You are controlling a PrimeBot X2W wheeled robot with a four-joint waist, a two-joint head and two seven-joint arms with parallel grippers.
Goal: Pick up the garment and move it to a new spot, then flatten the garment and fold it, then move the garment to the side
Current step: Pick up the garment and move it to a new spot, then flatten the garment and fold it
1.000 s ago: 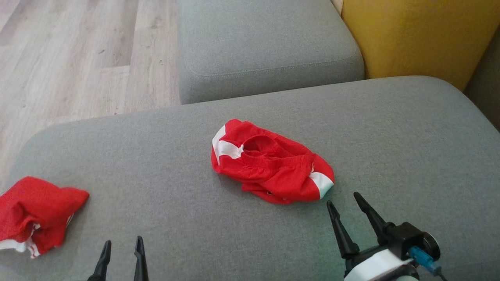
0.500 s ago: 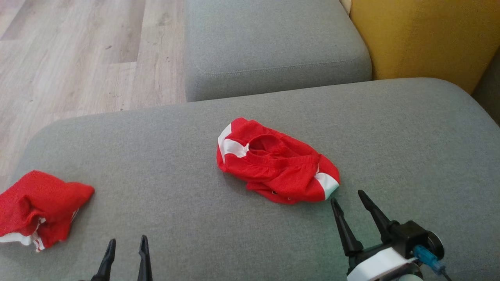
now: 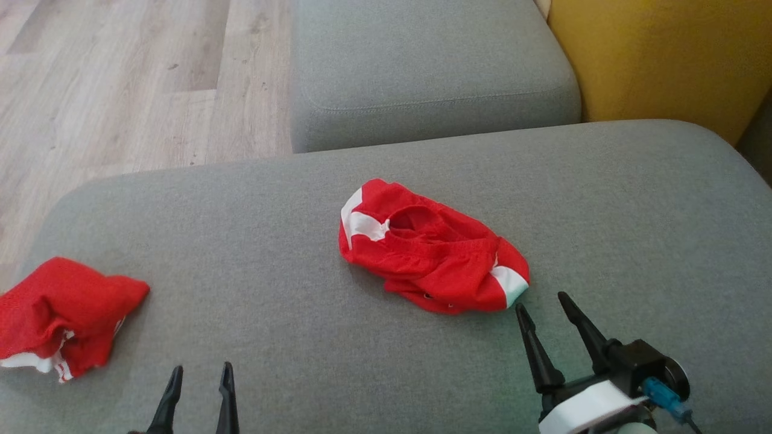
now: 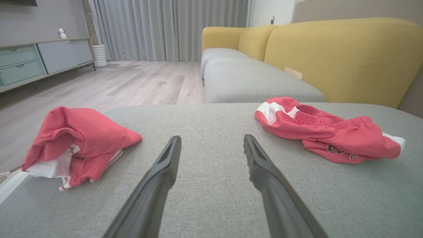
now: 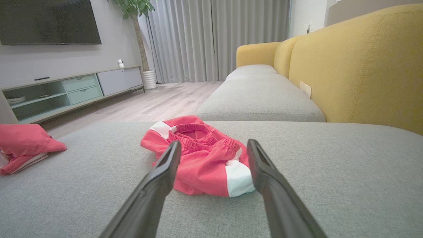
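A crumpled pair of red shorts with white panels [image 3: 431, 247] lies in the middle of the grey sofa seat [image 3: 271, 241]; it appears too in the left wrist view [image 4: 327, 132] and the right wrist view [image 5: 201, 155]. My right gripper [image 3: 543, 304] stands open just short of the garment's near white corner, touching nothing, and its open fingers frame that corner in its own wrist view [image 5: 214, 145]. My left gripper [image 3: 202, 375] is open and empty at the seat's near edge, well left of the shorts, seen also from its wrist [image 4: 211, 140].
A second red and white garment [image 3: 57, 316] lies bunched at the seat's left end. Beyond are another grey cushion [image 3: 422, 66], the yellow backrest [image 3: 663, 54] on the right and wooden floor [image 3: 120, 90] to the left. A TV cabinet [image 5: 66, 89] stands across the room.
The head camera has shifted slightly, so the whole scene sits a little to the right. The right gripper looks slightly closer to the shorts; neither garment has moved.
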